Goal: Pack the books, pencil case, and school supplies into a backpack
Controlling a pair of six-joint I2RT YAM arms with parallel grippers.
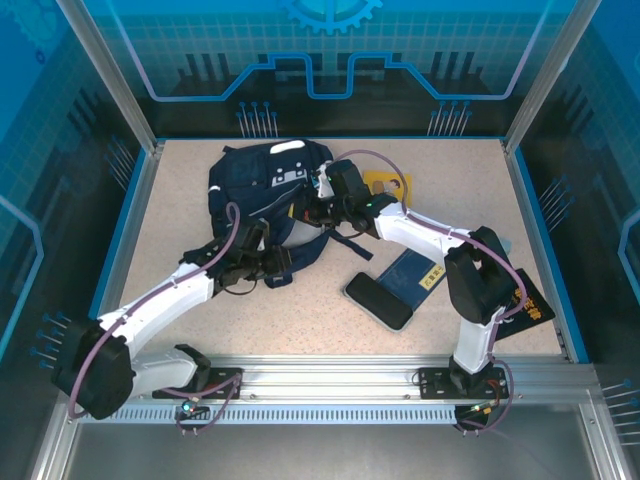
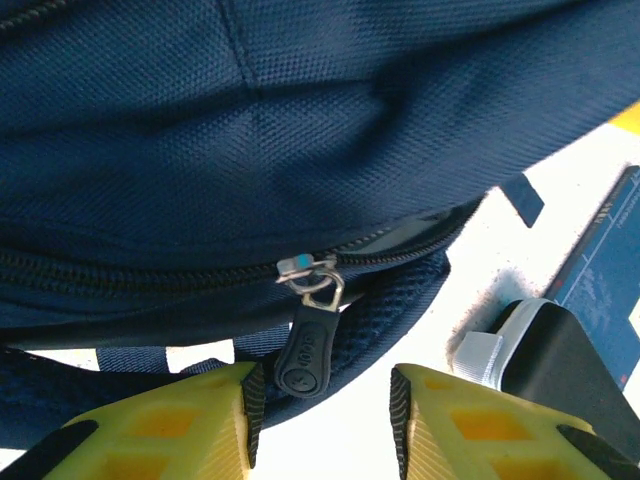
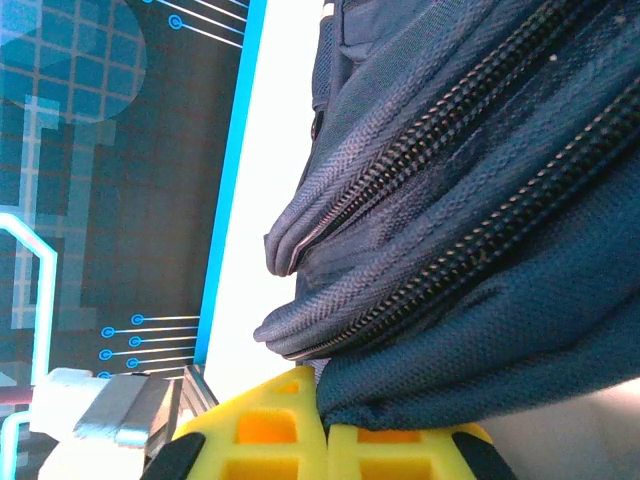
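Presently, right gripper (image 3: 325, 428) clenched on backpack (image 3: 480, 200) fabric, left gripper (image 2: 325, 405) parted astride backpack's zipper pull (image 2: 305, 355); off-centre, liable to slip free on closing.

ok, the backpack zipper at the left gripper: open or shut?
Mostly shut. On the backpack, the teeth left of the slider are meshed. Right of it a grey sliver shows; gap or lining, cannot tell.
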